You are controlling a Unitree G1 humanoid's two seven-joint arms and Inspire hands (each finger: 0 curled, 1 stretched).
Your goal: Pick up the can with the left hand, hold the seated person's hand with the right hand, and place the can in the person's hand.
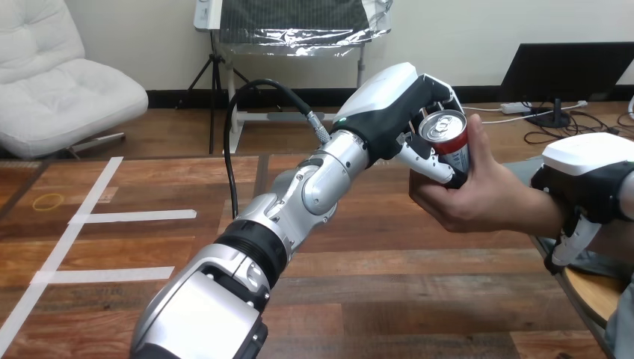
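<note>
Up the left arm [299,194], the left hand [389,105] curls round the can [447,133], which the person's hand [467,198] just beneath already clasps. Beside them, the right hand [591,183] wraps the person's wrist [534,209]; only letting go seems left.

Bottom of can [448,136] hidden in person's hand [469,199].

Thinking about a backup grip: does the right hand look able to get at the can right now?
Probably not: the right hand grips the person's wrist, and the left hand and the person's hand wrap the can.
</note>
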